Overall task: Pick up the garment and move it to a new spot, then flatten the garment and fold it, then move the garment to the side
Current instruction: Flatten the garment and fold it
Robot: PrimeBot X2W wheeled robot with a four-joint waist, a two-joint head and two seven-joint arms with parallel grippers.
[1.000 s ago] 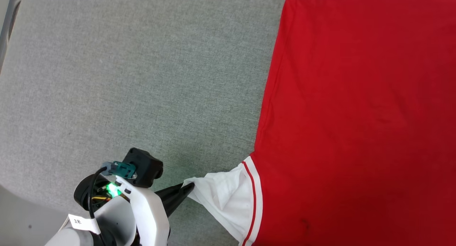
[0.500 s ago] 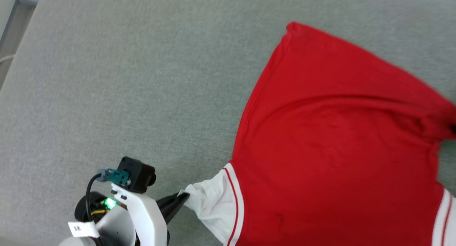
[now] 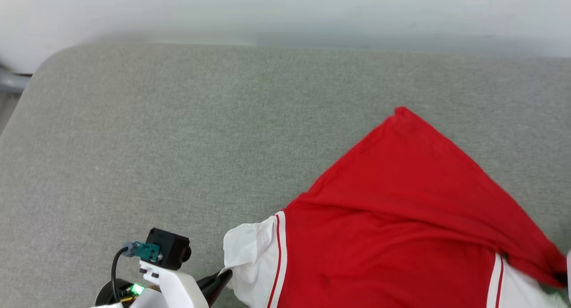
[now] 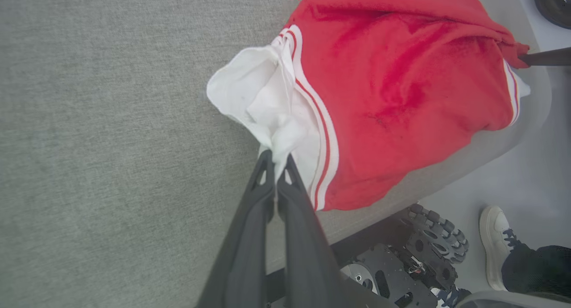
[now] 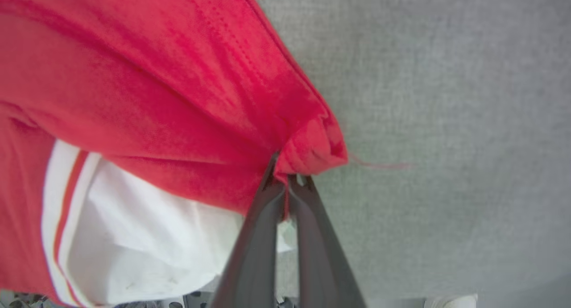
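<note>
The garment [image 3: 392, 236] lies on the near right part of the grey surface [image 3: 178, 143], its red body drawn into a slanting fold that rises to a point farther out. The left pincer [image 4: 276, 158] is closed on the edge of a white sleeve [image 4: 263, 102], just beside the sleeve's red-and-white striped trim, with the cloth pinched between the two dark fingers. The right pincer [image 5: 287, 167] is clamped on a bunched red corner of the garment, and the other white sleeve sits under that red layer. In the left wrist view the garment reaches the near edge of the surface; below it show a knobbly wheel [image 4: 439, 236] and a person's white shoe [image 4: 493, 245]
</note>
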